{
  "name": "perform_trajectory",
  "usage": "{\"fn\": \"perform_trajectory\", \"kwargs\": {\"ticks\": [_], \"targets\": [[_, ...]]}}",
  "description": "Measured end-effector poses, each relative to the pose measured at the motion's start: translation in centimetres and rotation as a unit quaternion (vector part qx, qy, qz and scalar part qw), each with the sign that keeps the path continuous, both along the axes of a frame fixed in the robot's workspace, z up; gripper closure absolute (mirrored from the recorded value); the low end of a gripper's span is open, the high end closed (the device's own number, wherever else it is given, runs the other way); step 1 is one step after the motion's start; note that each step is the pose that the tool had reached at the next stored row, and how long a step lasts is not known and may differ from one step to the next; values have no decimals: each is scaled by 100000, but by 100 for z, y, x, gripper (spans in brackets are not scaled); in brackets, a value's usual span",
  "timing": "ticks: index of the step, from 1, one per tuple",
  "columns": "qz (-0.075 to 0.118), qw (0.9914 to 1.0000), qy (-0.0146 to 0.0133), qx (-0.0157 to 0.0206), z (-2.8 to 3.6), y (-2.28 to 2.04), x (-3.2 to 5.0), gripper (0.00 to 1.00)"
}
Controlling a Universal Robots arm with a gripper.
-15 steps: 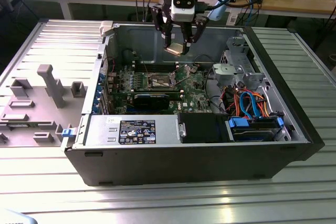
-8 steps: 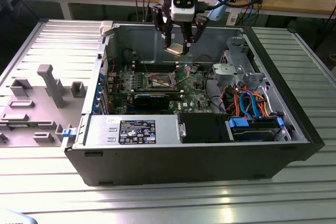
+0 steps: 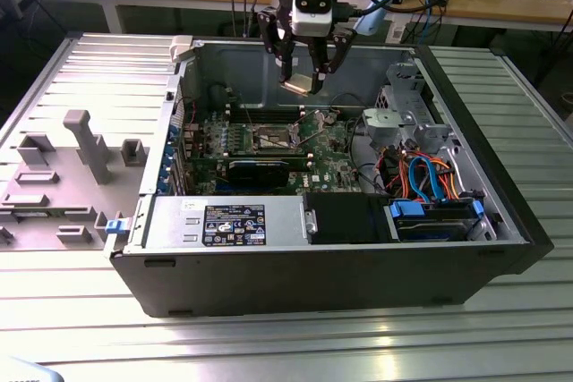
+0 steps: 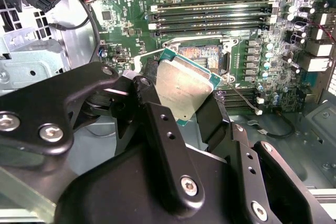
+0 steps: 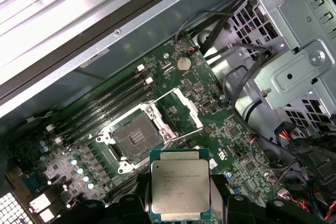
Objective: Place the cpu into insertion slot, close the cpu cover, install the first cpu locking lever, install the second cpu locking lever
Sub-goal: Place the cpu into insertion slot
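Observation:
My gripper (image 3: 303,76) hangs inside the open computer case, shut on the cpu (image 3: 300,86). The cpu is a thin square chip with a pale metal face, in both wrist views (image 4: 184,90) (image 5: 180,184), and black fingers (image 4: 157,114) press on two opposite edges. It is held tilted, well above the green board. The insertion slot (image 5: 135,137) lies open below and slightly aside of it, with a dark centre and silvery rim, also in the exterior view (image 3: 273,139). In the second wrist view the insertion slot (image 4: 202,53) is half hidden behind the chip. The cpu cover (image 5: 189,106) stands swung open beside the socket.
Long memory slots (image 5: 100,108) run along one side of the socket. A black card (image 3: 260,167) lies across the board. A metal drive cage (image 3: 403,114) and blue and orange cables (image 3: 421,176) fill the exterior view's right. The case wall (image 3: 233,64) rises behind the gripper.

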State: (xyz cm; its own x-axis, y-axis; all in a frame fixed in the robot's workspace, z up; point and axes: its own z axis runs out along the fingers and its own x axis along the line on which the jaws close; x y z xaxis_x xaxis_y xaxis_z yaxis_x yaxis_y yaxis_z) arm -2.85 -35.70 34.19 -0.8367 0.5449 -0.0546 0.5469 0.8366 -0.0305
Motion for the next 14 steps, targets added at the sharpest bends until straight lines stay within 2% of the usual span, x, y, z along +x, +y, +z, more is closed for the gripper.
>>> {"fn": "perform_trajectory", "kwargs": {"ticks": [14], "targets": [[-102,99999,1,-415,0,0,0,45]]}}
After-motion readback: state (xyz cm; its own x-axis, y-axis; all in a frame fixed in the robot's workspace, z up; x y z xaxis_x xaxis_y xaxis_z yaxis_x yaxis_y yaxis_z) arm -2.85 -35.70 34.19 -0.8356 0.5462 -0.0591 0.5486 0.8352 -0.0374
